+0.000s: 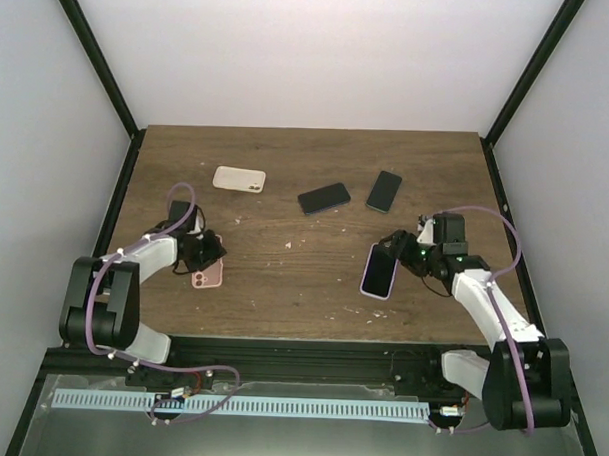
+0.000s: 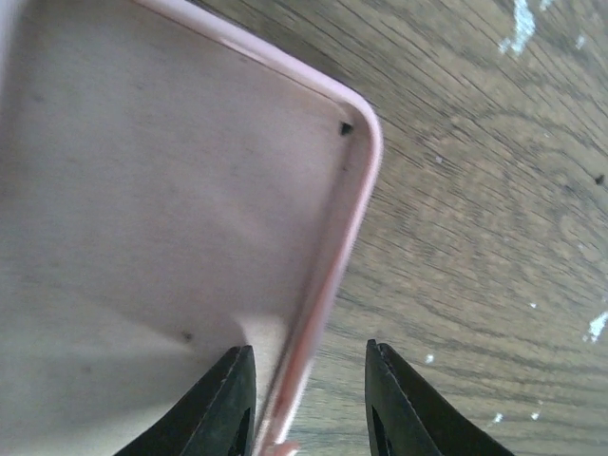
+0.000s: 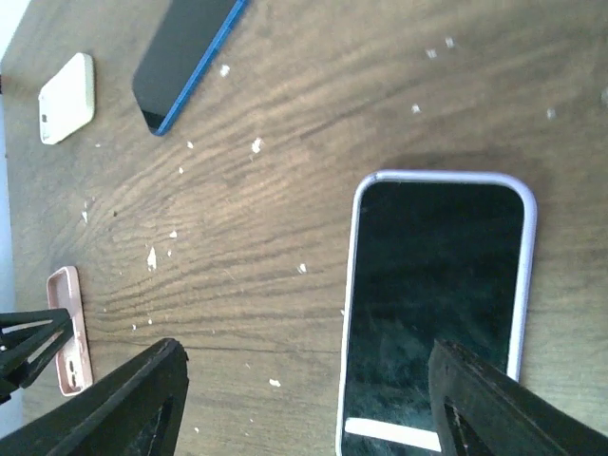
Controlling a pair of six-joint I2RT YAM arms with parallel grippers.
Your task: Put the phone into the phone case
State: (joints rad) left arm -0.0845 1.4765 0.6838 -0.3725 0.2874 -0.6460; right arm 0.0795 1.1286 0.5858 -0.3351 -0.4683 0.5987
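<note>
Left gripper [image 2: 308,350]: jaws part-open, straddling rim of pink case [image 2: 142,237], one finger inside, one over table [image 2: 494,237]. No firm pinch visible.
Right gripper [image 3: 306,350]: jaws wide apart, empty, over lilac-edged phone [image 3: 432,294] lying screen-up, well apart from pink case.
You risk thin rim flexing or slipping on closure, so case skids.
Pink case: empty.
Farther cream case [image 1: 238,178]: contents unclear.

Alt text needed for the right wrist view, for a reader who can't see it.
A phone with a lilac rim lies screen-up on the wooden table, just beneath the right gripper, whose fingers stand wide apart. Farther off on the wood lie a dark phone with a blue edge, a cream phone or case and a pink case.
</note>
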